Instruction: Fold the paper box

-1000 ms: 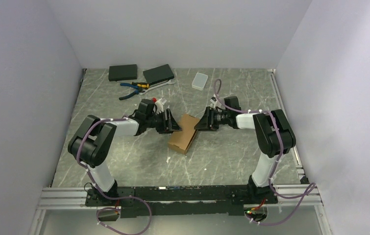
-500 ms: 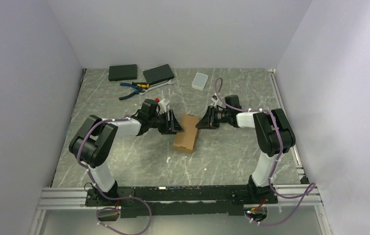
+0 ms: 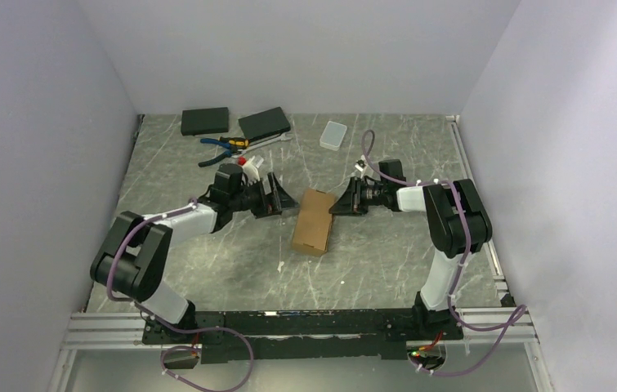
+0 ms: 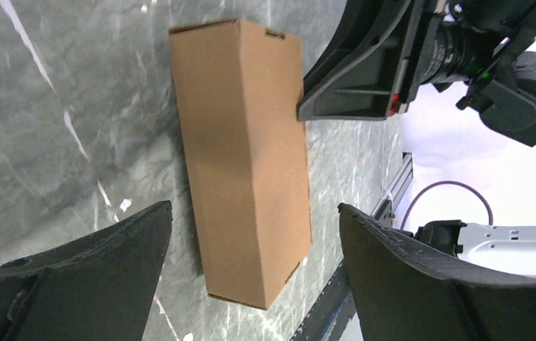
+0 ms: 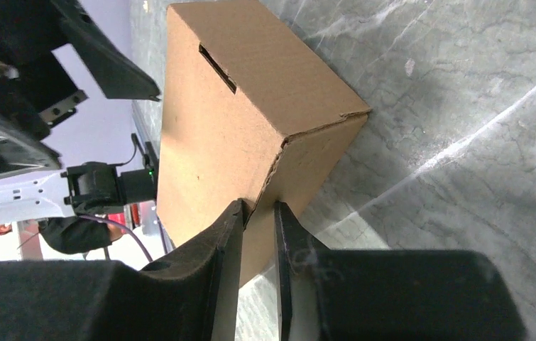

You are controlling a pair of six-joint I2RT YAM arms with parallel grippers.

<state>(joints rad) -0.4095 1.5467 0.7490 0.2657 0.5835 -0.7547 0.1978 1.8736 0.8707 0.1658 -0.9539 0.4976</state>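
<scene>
I judge the paper box [image 3: 313,220] fully formed, with little left to do; it lies between both sets of fingertips. The left gripper [image 3: 283,196] stands released, clear of the box. The right gripper [image 5: 258,206] is nearly clenched at the box's corner, and I cannot tell whether it grasps.

brown paper box [image 3: 313,220], grey marbled table [image 3: 386,261] w/ white veins

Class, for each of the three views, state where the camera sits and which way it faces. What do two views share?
Top external: high behind the arm bases, looking down on the table; left hand and right hand show.
Left wrist: on the left arm, facing the paper box; its open fingers frame it.
Right wrist: on the right arm, facing the box's end; its fingers pinch a corner.
Shared: both wrist views show the box and the opposite hand.
</scene>
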